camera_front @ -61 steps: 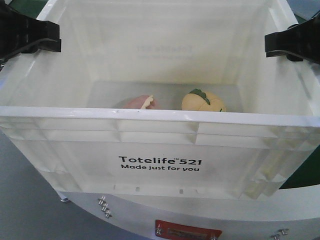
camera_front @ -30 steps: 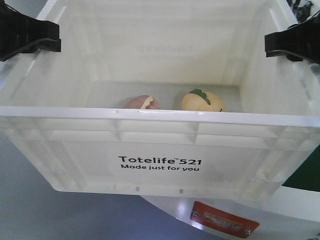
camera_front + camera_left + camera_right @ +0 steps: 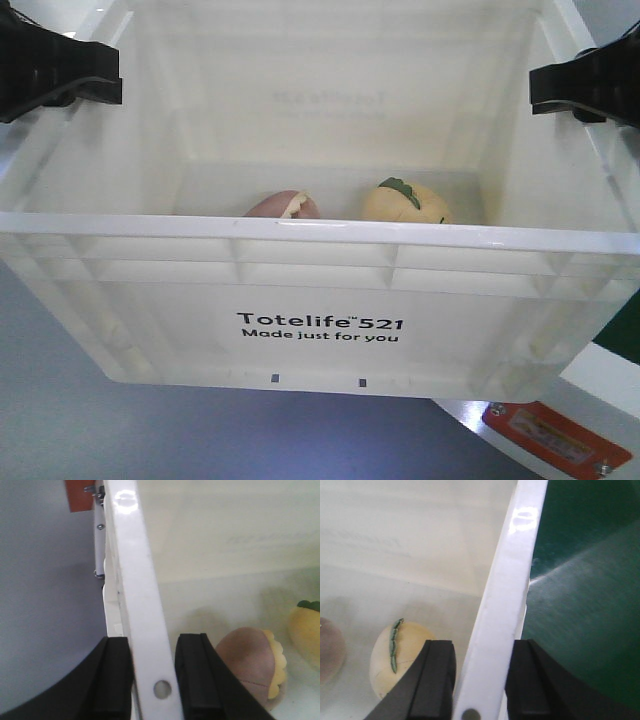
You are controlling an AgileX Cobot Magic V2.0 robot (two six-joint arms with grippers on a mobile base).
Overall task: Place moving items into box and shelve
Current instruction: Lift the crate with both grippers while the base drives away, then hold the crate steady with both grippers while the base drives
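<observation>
Since the earlier frames the white surface and its red plate have slid out to the lower right from under the box. The pinkish-brown plush has stayed in place on the box floor. So the load looks to be carried sideways.

The left gripper is clamped on the left rim, one finger outside the wall and one inside. The pinkish-brown plush lies on the floor just beside the inner finger. The yellow-orange plush sits near it to the right, apart from it. The right gripper pinches the right rim the same way.

The risk is the grip. Only two thin rim pinches bear the box, so a jerk or uneven arm travel could let the smooth plastic slip or tilt. The loose toys would then roll and shift the weight.
</observation>
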